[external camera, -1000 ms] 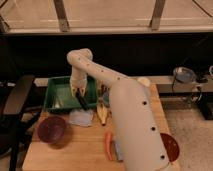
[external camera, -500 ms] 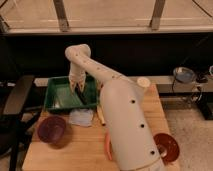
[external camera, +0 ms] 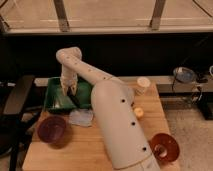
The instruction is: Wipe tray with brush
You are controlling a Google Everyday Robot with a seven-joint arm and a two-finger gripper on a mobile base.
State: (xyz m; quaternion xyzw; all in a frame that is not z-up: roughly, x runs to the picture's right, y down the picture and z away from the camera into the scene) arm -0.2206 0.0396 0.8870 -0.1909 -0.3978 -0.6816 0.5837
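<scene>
The green tray sits at the table's back left. My arm reaches from the lower right over the table and bends down into it. My gripper hangs over the middle of the tray, shut on the slim black brush. The brush slants down and to the right from the fingers onto the tray's floor. Its upper end is hidden in the gripper.
A purple bowl stands in front of the tray, with a clear crumpled wrapper beside it. At the right are a white cup, a small yellow object and an orange bowl. A dark chair is left of the table.
My gripper has moved a little to the left and toward the back inside the tray, taking the brush with it. The arm's elbow has swung with it.
</scene>
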